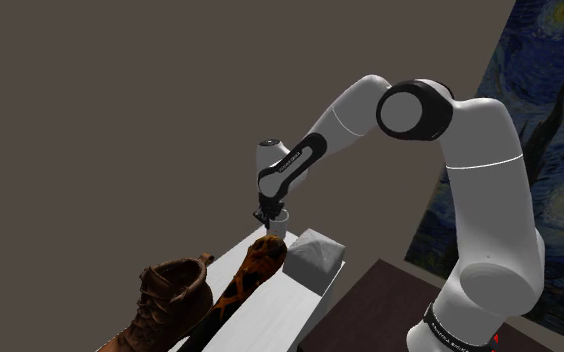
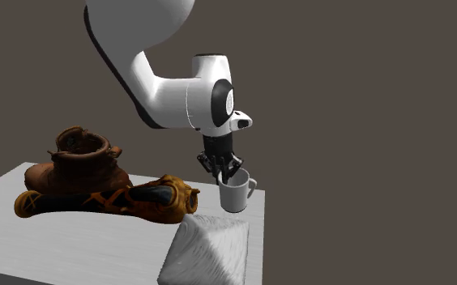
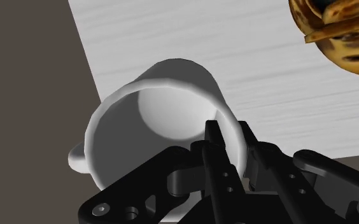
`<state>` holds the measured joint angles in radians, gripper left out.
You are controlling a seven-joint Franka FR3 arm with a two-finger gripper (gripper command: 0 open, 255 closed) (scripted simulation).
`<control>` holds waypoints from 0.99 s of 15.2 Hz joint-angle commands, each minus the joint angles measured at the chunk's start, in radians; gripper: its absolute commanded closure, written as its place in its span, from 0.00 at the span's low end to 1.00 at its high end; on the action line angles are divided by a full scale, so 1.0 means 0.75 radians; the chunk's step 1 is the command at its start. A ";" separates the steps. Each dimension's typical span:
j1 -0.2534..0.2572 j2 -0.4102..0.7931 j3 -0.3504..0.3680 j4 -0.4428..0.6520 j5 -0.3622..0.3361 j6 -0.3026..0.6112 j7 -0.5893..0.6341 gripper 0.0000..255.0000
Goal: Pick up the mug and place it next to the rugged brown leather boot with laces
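2 opposed exterior views share mug [image 1: 279,222] and table [image 1: 270,310].

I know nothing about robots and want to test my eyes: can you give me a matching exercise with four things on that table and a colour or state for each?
Things:
1. mug
2. boot
3. shoe
4. block

Descriptions:
A. brown, with laces
B. pale grey, faceted
C. white, rim clasped by the end effector
D. orange and black

Pairs: 1-C, 2-A, 3-D, 4-B
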<state>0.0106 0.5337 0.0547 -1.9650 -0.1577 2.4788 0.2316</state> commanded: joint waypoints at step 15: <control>-0.014 -0.205 0.021 0.013 0.037 -0.216 -0.037 1.00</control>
<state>0.0005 0.3884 0.0699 -1.9593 -0.1315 2.3291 0.2054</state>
